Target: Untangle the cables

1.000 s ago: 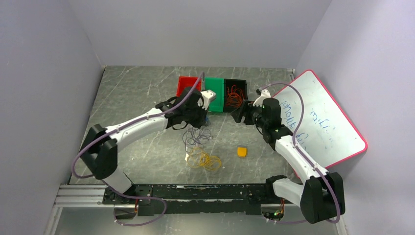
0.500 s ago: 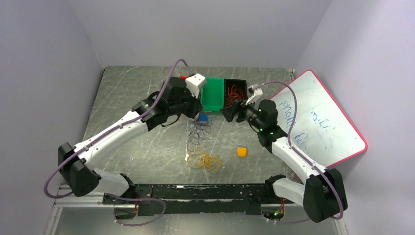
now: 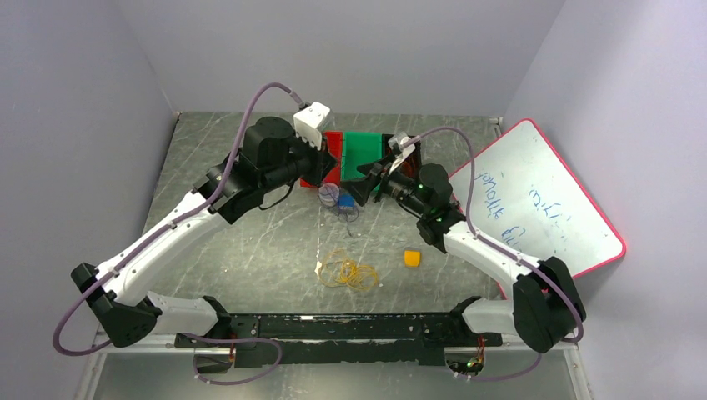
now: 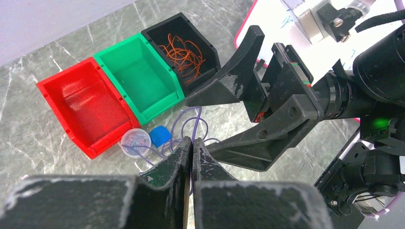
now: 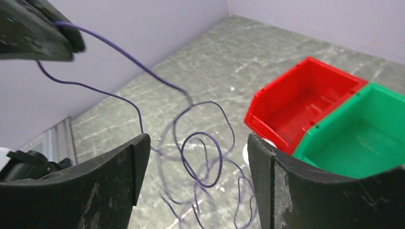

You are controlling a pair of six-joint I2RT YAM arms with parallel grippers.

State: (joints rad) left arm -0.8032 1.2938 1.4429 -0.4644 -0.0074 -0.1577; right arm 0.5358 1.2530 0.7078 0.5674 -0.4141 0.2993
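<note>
Left gripper sits raised above the table near the bins, jaws clenched on one strand of the purple cable. From the pinch the cable hangs down in several overlapping loops, and the lowest appear to reach the table by a clear lid and a blue cap, just in front of the red bin. Yellow cables lie bunched on the table nearer the arm bases, apart from the purple one. Green bin shows nothing inside. Black bin holds the red-orange cables, so that colour looks sorted. Right gripper is level with the hanging loops, jaws spread wide and gripping nothing, with the loops framed between its fingers in the wrist view but not touching them as far as I can tell. Orange block lies on the table to the right of the yellow bunch, and a whiteboard leans at the far right. Judged step: purple cable is being held up so the loops can be teased apart. Next move calls for the right jaws to close on a single strand, not a doubled loop, then draw away from the left pinch gently, since a hard pull could cinch a knot.
</note>
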